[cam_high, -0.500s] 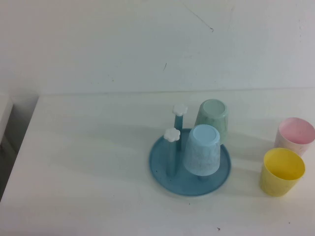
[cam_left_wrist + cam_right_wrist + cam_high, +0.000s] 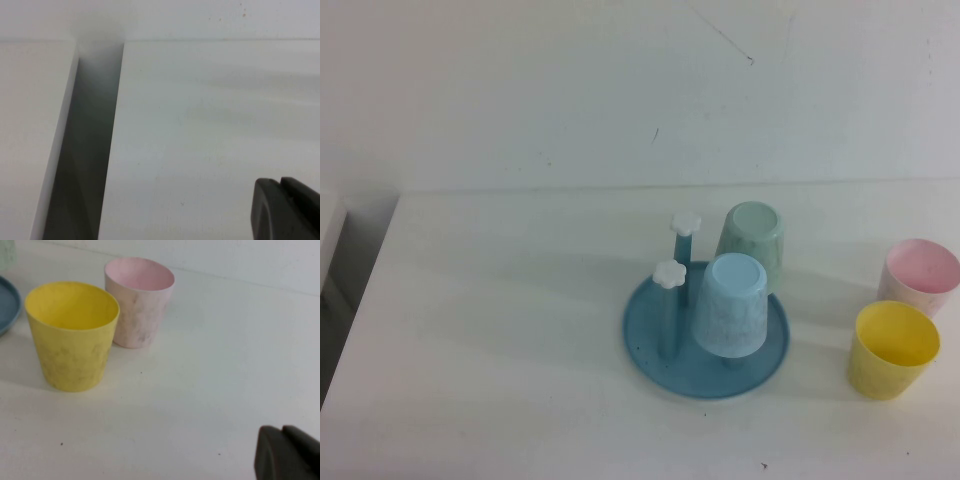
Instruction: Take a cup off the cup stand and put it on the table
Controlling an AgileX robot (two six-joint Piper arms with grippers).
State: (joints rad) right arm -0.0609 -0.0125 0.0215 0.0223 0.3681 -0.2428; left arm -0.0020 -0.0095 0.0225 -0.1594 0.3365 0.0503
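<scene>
From my raised camera, the sky-blue cup (image 2: pixel 730 305) is sitting upside down on a peg of the teal cup stand (image 2: pixel 650 345), near the middle of the white table (image 2: pixel 500 330). Just behind it, a mint-green cup (image 2: pixel 752 240) is hanging inverted on another peg of the same stand, touching or nearly touching the blue one. Two bare pegs are standing upright on the stand's left side, each topped by a white flower-shaped cap (image 2: pixel 668 273), the second cap (image 2: pixel 686 222) farther back.

To the robot's right, well apart from the stand, a yellow cup (image 2: pixel 892 350) is standing mouth up on the tabletop, with a pink cup (image 2: pixel 918 275) just behind it, also mouth up. My right wrist camera is showing the same pair: the yellow cup (image 2: pixel 72 335) beside the pink cup (image 2: pixel 139 301), with a sliver of the stand's rim (image 2: pixel 7 305) at the edge of that picture.

Neither arm is showing in the raised view. The right gripper (image 2: pixel 287 454) is hovering low over bare table near the yellow and pink cups; it is closed on nothing. The left gripper (image 2: pixel 285 210) is hovering over the table's left part, near the gap (image 2: pixel 85 150) between this table and a neighbouring white surface (image 2: pixel 30 125), and it is closed on nothing too.
</scene>
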